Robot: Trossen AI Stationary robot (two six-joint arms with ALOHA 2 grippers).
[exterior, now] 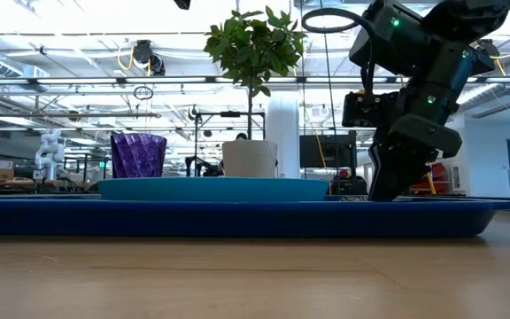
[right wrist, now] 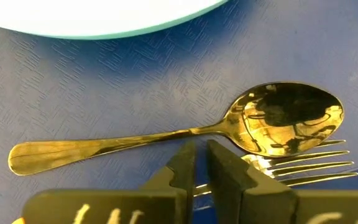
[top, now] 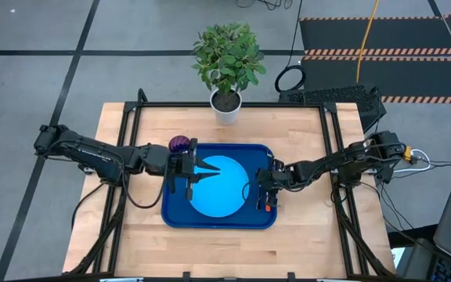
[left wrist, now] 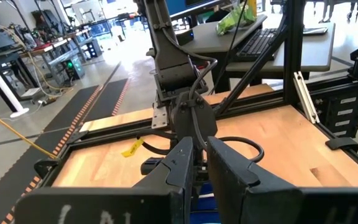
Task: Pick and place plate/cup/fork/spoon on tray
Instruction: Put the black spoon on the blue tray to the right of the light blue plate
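The dark blue tray [top: 177,213] lies at mid table with the light-blue plate [top: 219,196] flat on it. The purple cup [top: 179,143] stands upright by the tray's far left corner. The spoon [right wrist: 166,140] and the fork lie on the tray's right part. The fork's tines [right wrist: 309,167] lie beside the spoon's bowl, and its orange handle [top: 266,205] shows in the high view. My right gripper [right wrist: 201,165] is shut, pointing down, low over the fork's neck. My left gripper [top: 216,166] is shut and empty above the plate. My right gripper stands with shut fingers [right wrist: 182,167] over the fork's neck [right wrist: 199,186], coming from above. The fork runs across under both fingers and lies flat on the tray. Whether the fingertips touch it, I cannot tell.
A white pot with a green plant [top: 226,106] stands at the table's far edge, behind the tray. Bare wood [top: 131,227] lies left, right and near of the tray. Black frame rails run along the table's sides.
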